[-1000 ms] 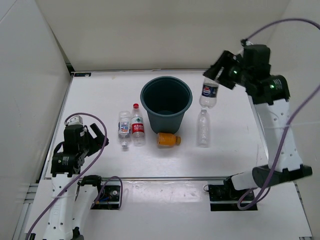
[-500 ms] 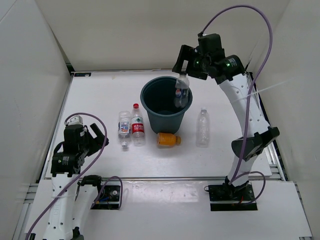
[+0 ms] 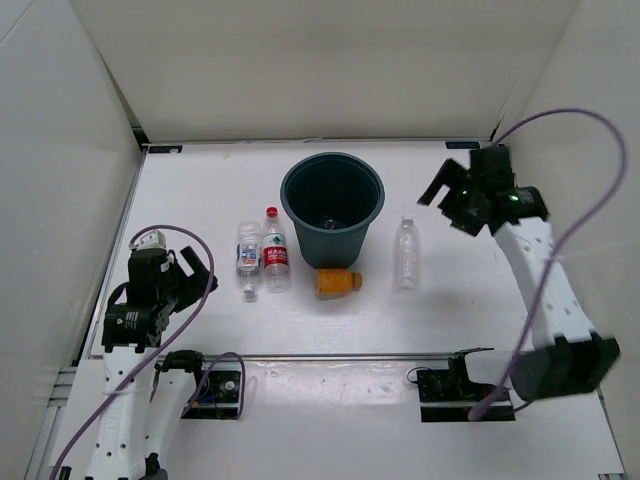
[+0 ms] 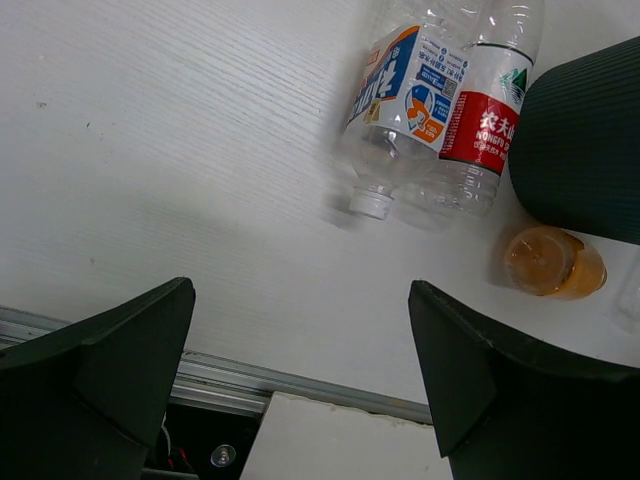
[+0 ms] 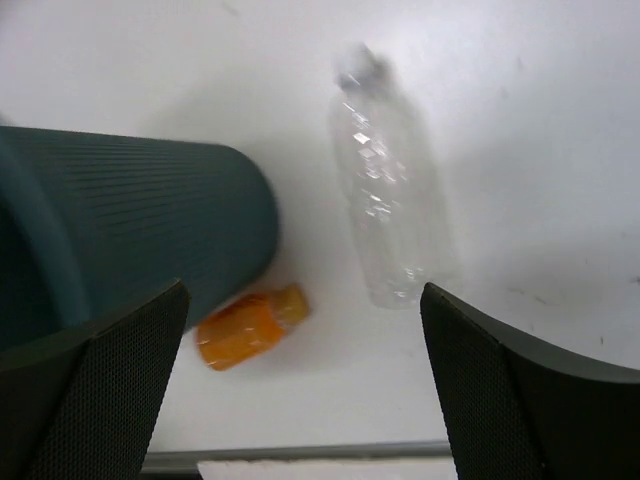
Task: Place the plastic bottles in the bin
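Observation:
The dark teal bin (image 3: 332,203) stands upright at mid-table. Left of it lie a blue-white labelled bottle (image 3: 248,258) and a red-labelled bottle (image 3: 275,256) side by side. A squat orange bottle (image 3: 337,281) lies at the bin's front, and a plain clear bottle (image 3: 405,254) lies to its right. My right gripper (image 3: 447,205) hangs open and empty above the table, right of the clear bottle (image 5: 390,215). Near the front left, my left gripper (image 3: 203,272) stays open and empty, short of the labelled bottles (image 4: 400,100).
White walls close in the table on the left, back and right. A metal rail (image 3: 330,354) runs along the front edge, with both arm bases in front of it. The right wrist view has the bin's ribbed wall (image 5: 130,230) and the orange bottle (image 5: 250,325) below left.
My right gripper carried a blue-labelled bottle over the bin, opened and let it drop inside. It has since swung back to the right, empty. The left arm has not moved.

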